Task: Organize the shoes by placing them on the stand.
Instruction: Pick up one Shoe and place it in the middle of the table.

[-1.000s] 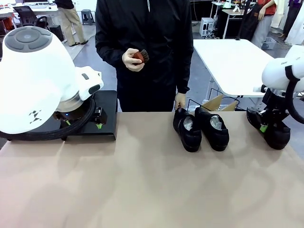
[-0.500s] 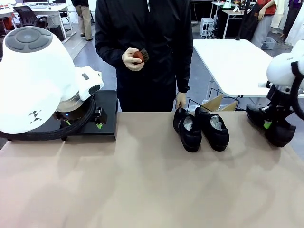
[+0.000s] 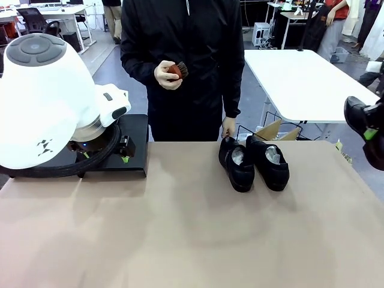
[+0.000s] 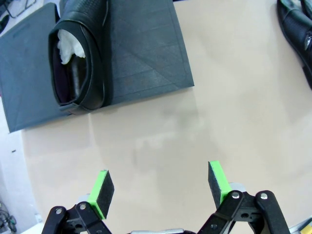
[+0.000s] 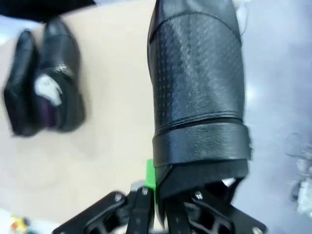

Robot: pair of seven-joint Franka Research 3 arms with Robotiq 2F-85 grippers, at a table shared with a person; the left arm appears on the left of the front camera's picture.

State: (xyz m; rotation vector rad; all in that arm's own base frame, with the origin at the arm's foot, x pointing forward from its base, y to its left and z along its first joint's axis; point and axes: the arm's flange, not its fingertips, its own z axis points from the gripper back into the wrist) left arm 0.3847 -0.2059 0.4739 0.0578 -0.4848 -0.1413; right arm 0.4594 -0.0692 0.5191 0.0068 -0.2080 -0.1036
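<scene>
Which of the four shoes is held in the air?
The shoe clamped in the right gripper, at the table's right edge; two shoes stand on the table, one on the stand.

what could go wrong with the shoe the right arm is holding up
The right end effector pinches the glossy black leather dress shoe only at its heel, partly over the floor: it may swivel or drop. Its way to the flat matte-black stand passes the person's hand on another shoe.

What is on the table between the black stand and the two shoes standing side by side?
Nothing. In the front view the tan table between the stand and the two shoes is bare all the way across.
</scene>
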